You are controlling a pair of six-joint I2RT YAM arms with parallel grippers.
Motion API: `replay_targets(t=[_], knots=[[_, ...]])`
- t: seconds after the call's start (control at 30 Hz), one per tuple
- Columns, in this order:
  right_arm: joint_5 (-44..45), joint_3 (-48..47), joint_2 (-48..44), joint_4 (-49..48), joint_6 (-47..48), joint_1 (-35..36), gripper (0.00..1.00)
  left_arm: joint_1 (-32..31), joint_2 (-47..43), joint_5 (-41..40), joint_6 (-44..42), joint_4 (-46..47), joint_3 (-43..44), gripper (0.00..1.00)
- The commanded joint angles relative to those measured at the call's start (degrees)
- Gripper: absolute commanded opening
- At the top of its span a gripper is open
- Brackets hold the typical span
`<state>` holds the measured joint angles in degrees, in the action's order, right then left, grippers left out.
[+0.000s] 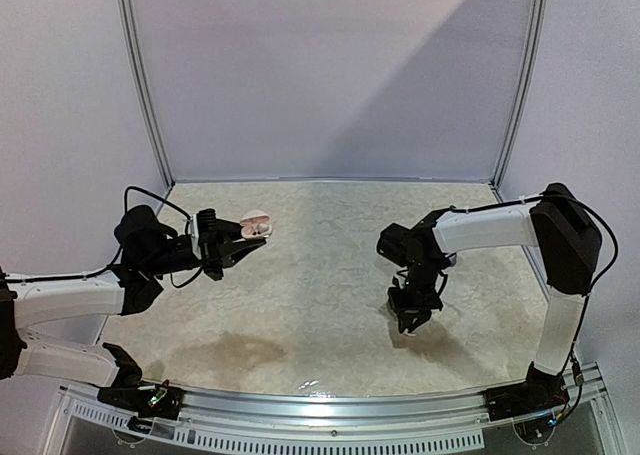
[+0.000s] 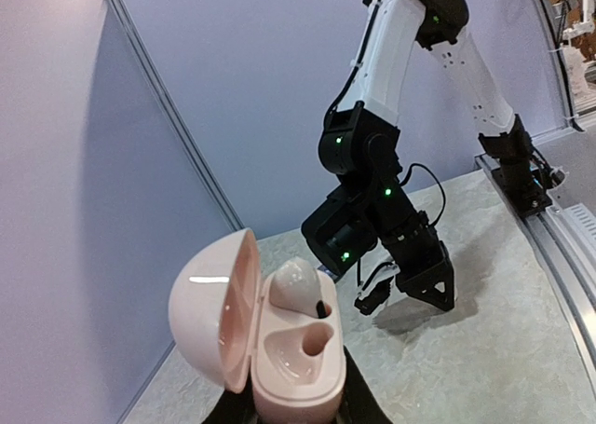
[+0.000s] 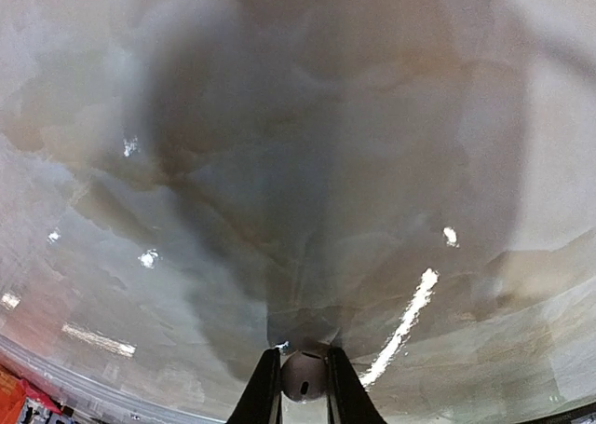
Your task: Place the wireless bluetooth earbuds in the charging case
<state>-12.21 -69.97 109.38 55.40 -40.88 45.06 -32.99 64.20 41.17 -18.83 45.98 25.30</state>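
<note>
- our left gripper (image 1: pixel 232 247) is clamped on the case (image 2: pixel 289 354), held up with the lid (image 2: pixel 212 303) open so we can get at the empty socket (image 2: pixel 315 338)
- right gripper (image 3: pixel 303 361) pinches an earbud (image 3: pixel 303 377) low over the table (image 3: pixel 279 163)

Robot test cell, lab-type setting. Plain lilac-grey panel walls (image 1: pixel 330 75), framed by aluminium posts (image 1: pixel 143 75), box in a marble-patterned table (image 1: pixel 320 275) on three sides. Slotted metal rail (image 1: pixel 330 400) runs along the near edge; left arm (image 1: pixel 70 300) and right arm (image 1: pixel 490 230) bolted to it.
</note>
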Motion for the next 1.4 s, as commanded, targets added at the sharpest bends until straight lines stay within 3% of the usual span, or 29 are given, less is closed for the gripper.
replay_targets(t=[0.0,0.2,0.43,0.57,0.73,0.93,1.2,1.37], knots=[[2.54,-1.99,3.28,0.84,0.54,0.42,0.15,-0.52,-0.04,1.04,0.70,1.84,-1.13,0.00],[3.30,-4.24,4.20,2.10,0.95,0.42,0.34,-0.15,-0.11,0.93,1.03,1.37,-0.89,0.00],[4.84,-10.32,4.47,5.16,5.91,1.37,0.42,0.29,-0.04,1.23,2.02,1.06,-0.96,0.00],[8.96,-16.98,5.17,9.73,15.24,4.47,0.45,0.30,-0.20,1.11,1.87,0.87,-1.05,0.00],[18.28,-16.76,4.95,14.63,17.33,6.09,0.46,0.30,-0.46,0.87,1.85,0.63,-1.35,0.00],[19.82,-14.42,2.35,10.57,9.30,8.56,0.47,0.30,-0.55,0.60,2.12,-0.03,-1.45,0.00],[14.24,-11.02,4.39,5.05,3.59,9.34,0.38,0.30,-0.66,0.76,1.86,-0.69,-1.28,0.00],[12.87,-8.60,4.94,4.59,1.73,9.33,0.38,0.30,-0.66,0.67,2.09,-0.89,-1.13,0.00]])
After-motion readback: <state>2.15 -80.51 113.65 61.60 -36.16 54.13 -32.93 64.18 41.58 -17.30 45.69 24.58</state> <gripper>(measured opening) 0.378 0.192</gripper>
